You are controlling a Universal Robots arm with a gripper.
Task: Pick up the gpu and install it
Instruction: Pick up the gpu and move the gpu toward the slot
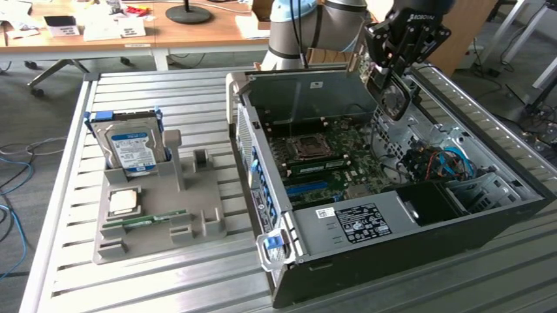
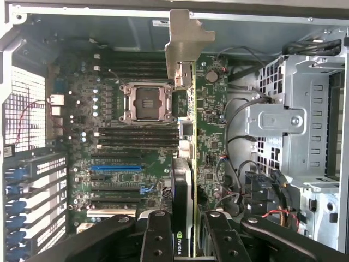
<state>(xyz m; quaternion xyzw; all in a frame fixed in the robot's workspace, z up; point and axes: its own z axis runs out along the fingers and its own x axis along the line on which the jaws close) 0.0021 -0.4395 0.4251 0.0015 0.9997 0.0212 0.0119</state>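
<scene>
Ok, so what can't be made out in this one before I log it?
- gpu: the wrist view sees it edge-on, so its fan face and connector edge are hidden.
- motherboard slots beneath the card: covered by the gpu and the end effector in the wrist view.
- hard drive label text: too small to read in the exterior view.
</scene>
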